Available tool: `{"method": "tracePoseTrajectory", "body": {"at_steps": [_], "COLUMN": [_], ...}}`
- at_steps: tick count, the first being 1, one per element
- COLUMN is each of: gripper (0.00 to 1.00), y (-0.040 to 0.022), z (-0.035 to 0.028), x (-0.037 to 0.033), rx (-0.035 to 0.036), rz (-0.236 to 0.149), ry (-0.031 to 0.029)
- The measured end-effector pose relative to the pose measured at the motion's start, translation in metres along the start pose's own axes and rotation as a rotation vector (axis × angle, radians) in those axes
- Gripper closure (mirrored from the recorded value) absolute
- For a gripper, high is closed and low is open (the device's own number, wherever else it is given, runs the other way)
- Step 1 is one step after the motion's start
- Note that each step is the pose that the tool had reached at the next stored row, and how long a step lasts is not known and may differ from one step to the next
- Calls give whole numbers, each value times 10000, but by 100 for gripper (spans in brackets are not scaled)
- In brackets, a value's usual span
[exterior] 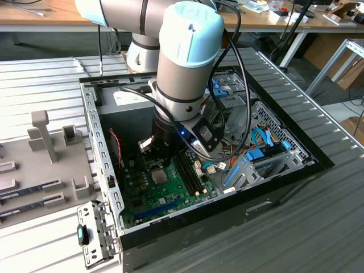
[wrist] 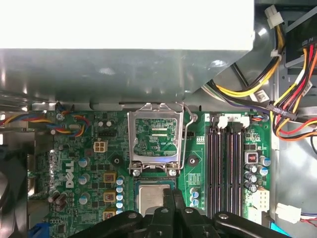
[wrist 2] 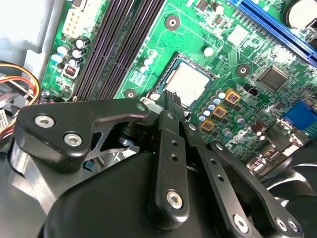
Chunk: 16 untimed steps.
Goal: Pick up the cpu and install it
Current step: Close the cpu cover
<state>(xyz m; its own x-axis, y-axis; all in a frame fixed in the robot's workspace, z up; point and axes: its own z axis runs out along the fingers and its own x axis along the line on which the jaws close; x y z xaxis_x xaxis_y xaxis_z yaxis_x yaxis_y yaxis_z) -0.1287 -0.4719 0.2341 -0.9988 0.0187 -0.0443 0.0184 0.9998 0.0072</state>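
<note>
Fingertips of the claw [wrist 2: 171, 96] meet just above the cpu [wrist 2: 190, 84], pressed together with nothing between them. The cpu lies flat in its socket on the motherboard [wrist 2: 218, 29], so seating looks done. In the first wrist view the metal-framed load plate [wrist: 154, 140] stands swung up, leaving the chip open to reach from above.

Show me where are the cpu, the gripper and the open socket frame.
cpu [wrist 2: 190, 83]: second wrist view, silver top.
gripper [wrist: 173, 194]: first wrist view, between fingertips.
socket frame [wrist: 154, 141]: first wrist view, raised metal frame.
</note>
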Motion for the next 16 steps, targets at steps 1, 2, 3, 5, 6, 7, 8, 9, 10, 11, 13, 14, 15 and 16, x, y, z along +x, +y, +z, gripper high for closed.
{"method": "tracePoseTrajectory", "body": {"at_steps": [1, 2, 3, 5, 6, 7, 8, 9, 10, 11, 13, 14, 15, 16], "gripper": [89, 89, 89, 89, 89, 89, 89, 89, 89, 89, 89, 89, 89, 89], "y": [5, 12, 16, 25, 28, 34, 39, 49, 54, 67, 78, 87, 95, 100], "z": [1, 1, 1, 1, 1, 2, 2, 2, 2, 3, 4, 4, 4, 5], "x": [-4, -9, -11, -18, -20, -24, -28, -38, -44, -56, -65, -72, -78, -83], "rx": [-1, -1, -1, 0, 0, -1, 0, 0, 0, 0, 0, 0, 0, 0], "rz": [0, 0, 0, 0, 0, 1, 0, -1, 0, 0, 0, 0, 0, 0], "ry": [0, 0, 0, 0, 0, -1, 0, 0, 0, 0, 0, 0, 0, 0]}}
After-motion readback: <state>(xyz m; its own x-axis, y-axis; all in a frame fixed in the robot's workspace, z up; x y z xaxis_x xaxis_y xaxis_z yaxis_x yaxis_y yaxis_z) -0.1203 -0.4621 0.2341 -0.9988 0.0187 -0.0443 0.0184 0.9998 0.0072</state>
